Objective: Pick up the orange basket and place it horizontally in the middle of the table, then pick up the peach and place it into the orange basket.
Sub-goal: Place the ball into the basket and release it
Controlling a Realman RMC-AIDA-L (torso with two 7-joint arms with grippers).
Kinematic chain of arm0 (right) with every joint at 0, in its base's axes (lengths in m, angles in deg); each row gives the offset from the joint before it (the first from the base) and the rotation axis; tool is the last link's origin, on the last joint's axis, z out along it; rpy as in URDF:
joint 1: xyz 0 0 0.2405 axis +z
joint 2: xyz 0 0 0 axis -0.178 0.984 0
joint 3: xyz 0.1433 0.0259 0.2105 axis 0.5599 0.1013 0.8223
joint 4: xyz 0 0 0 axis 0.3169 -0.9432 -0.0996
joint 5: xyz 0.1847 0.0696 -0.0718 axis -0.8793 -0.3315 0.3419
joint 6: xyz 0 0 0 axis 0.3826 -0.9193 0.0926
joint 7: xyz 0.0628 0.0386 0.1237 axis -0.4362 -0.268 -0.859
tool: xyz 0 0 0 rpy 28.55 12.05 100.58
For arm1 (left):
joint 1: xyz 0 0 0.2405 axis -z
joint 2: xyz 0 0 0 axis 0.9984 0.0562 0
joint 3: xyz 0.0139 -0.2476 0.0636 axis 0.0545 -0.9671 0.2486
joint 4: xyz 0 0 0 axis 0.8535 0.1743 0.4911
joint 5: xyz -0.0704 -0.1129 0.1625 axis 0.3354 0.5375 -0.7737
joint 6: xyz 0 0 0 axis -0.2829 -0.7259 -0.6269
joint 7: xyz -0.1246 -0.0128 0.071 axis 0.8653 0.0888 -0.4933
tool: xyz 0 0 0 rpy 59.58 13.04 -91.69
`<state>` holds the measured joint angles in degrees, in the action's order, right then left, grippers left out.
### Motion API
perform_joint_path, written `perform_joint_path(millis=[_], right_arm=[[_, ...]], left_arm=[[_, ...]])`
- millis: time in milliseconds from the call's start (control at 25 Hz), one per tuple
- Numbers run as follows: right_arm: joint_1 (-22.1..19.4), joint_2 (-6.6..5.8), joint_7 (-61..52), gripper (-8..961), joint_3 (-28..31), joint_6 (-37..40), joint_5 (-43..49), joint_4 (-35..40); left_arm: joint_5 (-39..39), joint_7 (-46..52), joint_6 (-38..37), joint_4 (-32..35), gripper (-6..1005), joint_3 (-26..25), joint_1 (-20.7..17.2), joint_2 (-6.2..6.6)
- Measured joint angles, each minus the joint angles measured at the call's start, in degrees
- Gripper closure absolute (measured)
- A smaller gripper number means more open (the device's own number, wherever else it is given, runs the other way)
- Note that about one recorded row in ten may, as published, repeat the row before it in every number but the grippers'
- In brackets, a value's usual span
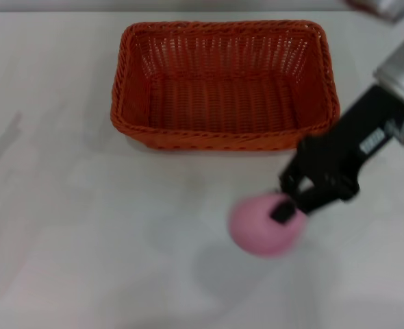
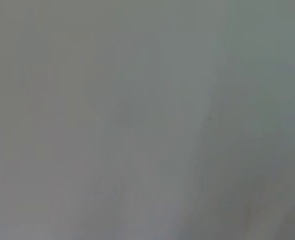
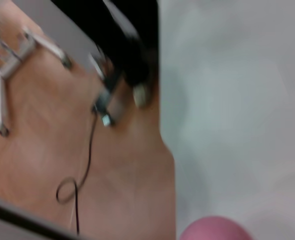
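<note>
Right gripper (image 1: 292, 204) is out over the white surface (image 1: 85, 240), reaching in from the robot's right, its black jaws closed narrow onto the peach (image 1: 265, 223). One dark finger (image 1: 281, 210) presses against the top of the pink ball; the other sits just behind it. The peach looks blurred, and a faint shadow lies on the surface below and beside it, and it is held up well clear of the surface. In the right wrist view only a pink curve of the peach (image 3: 215, 229) pokes in at the edge, next to pale surface and a brown floor (image 3: 47, 150) with a thin black cable (image 3: 82, 175) on it.

Now the orange basket (image 1: 224, 140): it sits lengthwise across the far middle of the surface, upright, mouth open to the camera, woven bottom fully visible, with only bare weave inside. The peach is nearer the robot than the basket and off toward its right corner, apart from the rim.

Left gripper does not show anywhere; the left wrist view gives only a flat grey blur.
</note>
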<state>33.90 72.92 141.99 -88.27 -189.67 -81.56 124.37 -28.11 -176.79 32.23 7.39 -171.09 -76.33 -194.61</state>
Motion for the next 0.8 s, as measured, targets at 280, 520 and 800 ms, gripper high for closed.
perform_joint_path(millis=[280, 520, 800], right_arm=[[1.3, 0.53, 1.8, 805, 9.9, 1.1, -0.7, 4.2], [1.1, 2.01, 3.7, 830, 21.2, 9.9, 5.3, 4.5], [-0.6, 3.21, 4.3, 871, 21.8, 24.3, 10.0, 4.1]], left_arm=[[-0.3, -0.3, 0.4, 0.2, 138, 0.1, -0.2, -0.06], [-0.5, -2.0, 0.4, 0.5, 138, 0.5, -0.3, -0.09], [-1.3, -3.0, -0.1, 1.8, 139, 0.5, 0.1, 0.05]])
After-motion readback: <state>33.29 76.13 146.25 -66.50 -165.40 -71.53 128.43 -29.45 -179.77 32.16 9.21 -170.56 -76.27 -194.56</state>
